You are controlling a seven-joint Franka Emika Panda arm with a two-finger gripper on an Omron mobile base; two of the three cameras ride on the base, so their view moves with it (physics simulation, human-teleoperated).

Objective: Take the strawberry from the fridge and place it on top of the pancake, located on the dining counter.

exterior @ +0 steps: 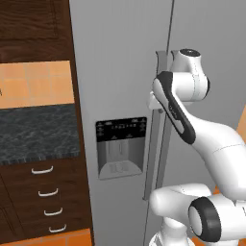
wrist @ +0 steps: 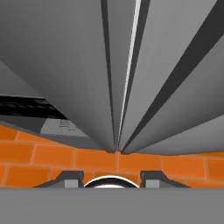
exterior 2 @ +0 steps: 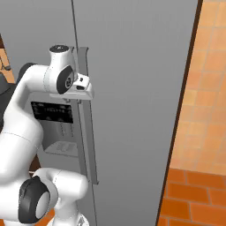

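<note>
Gripper [exterior 2: 86, 90] is open near the fridge [exterior 2: 132, 66] door handles [exterior 2: 86, 132]. Step in hand: opening the fridge.

The fridge [exterior: 120, 72] has smooth, brushed-looking grey steel doors with a soft matt sheen, and long steel handles [exterior 2: 86, 132]. Its dispenser panel [exterior: 120, 129] is glossy black. At nine o'clock of it, the cabinets [exterior: 29, 29] are dark grained wood, under a black speckled stone-like top [exterior: 38, 134]. The wall tiles [exterior 2: 203, 88] are matt orange. The arm [exterior: 216, 144] is smooth white plastic.
</note>
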